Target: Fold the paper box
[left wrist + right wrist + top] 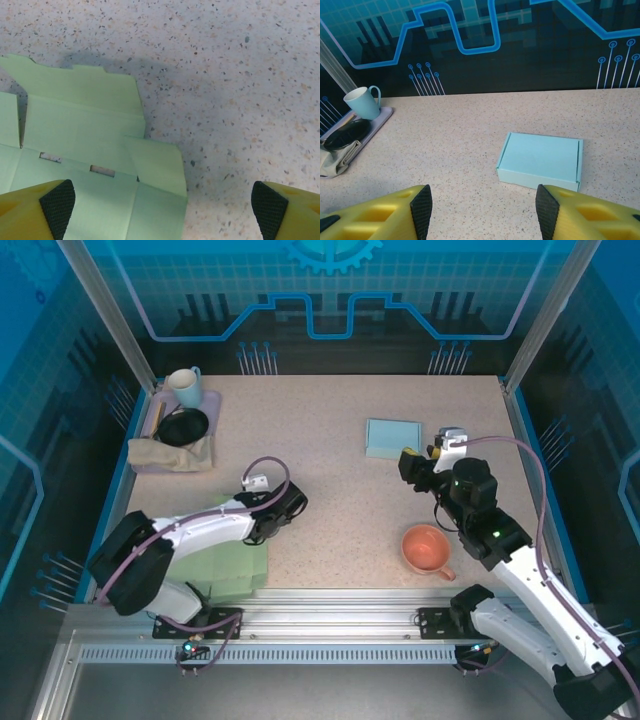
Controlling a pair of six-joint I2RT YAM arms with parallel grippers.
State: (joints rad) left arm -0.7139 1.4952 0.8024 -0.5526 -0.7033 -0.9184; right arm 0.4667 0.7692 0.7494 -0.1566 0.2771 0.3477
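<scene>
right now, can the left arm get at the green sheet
Probably yes: the left gripper is open just above the green sheet, over its edge, and nothing lies between them.

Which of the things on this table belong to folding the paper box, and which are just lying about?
For the job: flat green box sheet; left tool, open over its corner.
Lying about: closed light blue box; orange cup; teal mug; black bowl; beige cloth; lilac tray.
</scene>
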